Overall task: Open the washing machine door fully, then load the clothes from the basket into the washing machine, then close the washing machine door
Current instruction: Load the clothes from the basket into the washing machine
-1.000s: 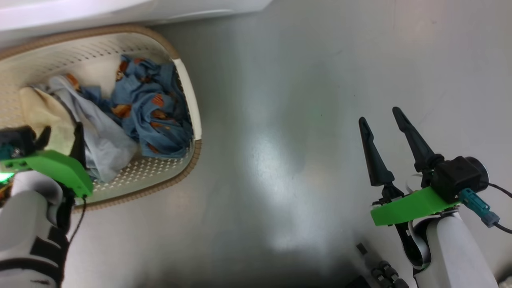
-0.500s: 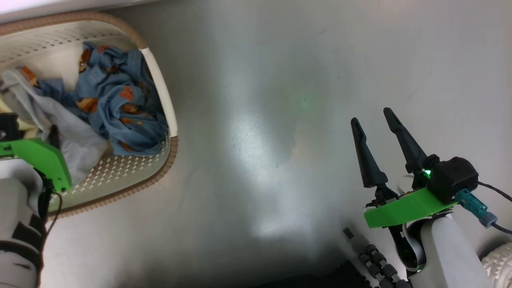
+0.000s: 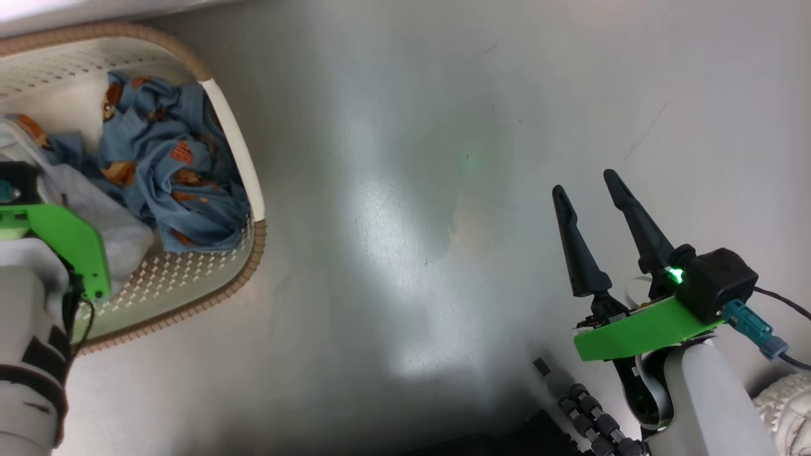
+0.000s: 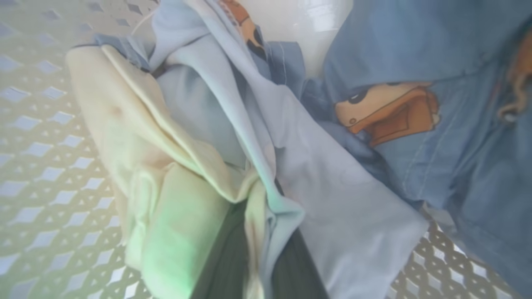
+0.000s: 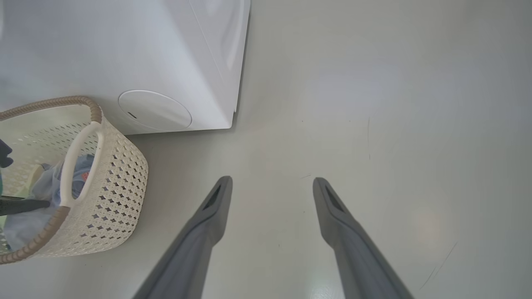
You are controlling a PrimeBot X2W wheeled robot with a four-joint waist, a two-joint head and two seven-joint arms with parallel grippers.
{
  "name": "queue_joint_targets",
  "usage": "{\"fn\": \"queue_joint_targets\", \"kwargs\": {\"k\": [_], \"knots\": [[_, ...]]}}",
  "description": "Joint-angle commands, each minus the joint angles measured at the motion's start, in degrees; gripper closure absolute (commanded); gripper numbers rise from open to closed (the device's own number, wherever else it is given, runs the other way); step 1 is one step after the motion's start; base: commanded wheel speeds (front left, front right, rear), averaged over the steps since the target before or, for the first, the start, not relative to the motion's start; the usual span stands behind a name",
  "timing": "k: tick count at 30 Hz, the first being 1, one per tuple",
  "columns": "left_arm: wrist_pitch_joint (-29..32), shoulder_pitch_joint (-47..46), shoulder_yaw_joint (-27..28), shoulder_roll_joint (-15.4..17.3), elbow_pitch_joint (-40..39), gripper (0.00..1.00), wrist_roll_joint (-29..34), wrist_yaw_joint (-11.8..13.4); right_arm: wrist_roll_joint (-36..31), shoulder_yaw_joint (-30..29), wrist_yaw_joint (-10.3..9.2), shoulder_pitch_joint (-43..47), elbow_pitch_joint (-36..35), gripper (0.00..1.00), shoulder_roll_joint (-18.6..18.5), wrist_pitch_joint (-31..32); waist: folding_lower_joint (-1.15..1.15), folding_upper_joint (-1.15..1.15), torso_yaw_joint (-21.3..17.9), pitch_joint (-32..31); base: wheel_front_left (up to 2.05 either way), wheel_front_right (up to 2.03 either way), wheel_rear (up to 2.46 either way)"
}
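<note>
Just crumpled clothes (image 3: 171,177) inside the cream basket (image 3: 184,282).

Head view: high, facing straight down on floor (image 3: 412,221), basket (image 3: 171,278) at its left edge; left wrist view: inside basket, pressed close to clothes (image 4: 332,187); right wrist view: low, farther off, facing washing machine (image 5: 124,50) and basket's outer wall; basket and clothes shared by all three.
</note>
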Motion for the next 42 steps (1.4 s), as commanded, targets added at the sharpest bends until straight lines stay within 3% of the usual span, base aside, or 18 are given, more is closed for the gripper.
{"fn": "queue_joint_targets", "kwargs": {"k": [1, 15, 25, 32, 42], "knots": [[0.1, 2.1, 1.1, 1.7, 0.1, 1.0, -0.7, 0.3, 0.5, 0.9, 0.09, 1.3, -1.2, 0.0, 0.3, -0.3, 0.0, 0.0, 0.3, -1.0, 0.0, 0.0, 0.0], [-12.9, 8.0, 2.4, -1.5, -0.9, 1.0, -4.4, -2.7, -1.1, -1.5, 0.09, 0.2, -0.4, 0.0, 0.3, -0.3, 0.0, 0.0, 2.7, -12.7, 0.0, 0.0, 0.0], [-16.0, 14.3, 3.4, -4.3, -6.0, 1.0, -6.1, -2.8, -2.2, -2.1, 0.09, 2.1, 1.3, 0.0, 0.3, -0.3, 0.0, 0.0, 5.0, -22.2, 0.0, 0.0, 0.0], [-16.1, 26.1, 8.2, -4.6, -25.2, 1.0, -6.6, -0.5, -2.1, -2.5, 0.09, 4.2, 2.2, 0.0, 0.3, -0.3, 0.0, 0.0, 6.8, -30.4, 0.0, 0.0, 0.0], [-16.1, 38.8, 11.7, -6.8, -46.6, 1.0, -3.9, 1.4, -2.1, -2.8, 0.09, 7.0, 3.6, 0.0, 0.0, -0.3, 0.0, 0.0, 9.1, -38.8, 0.0, 0.0, 0.0]]}}
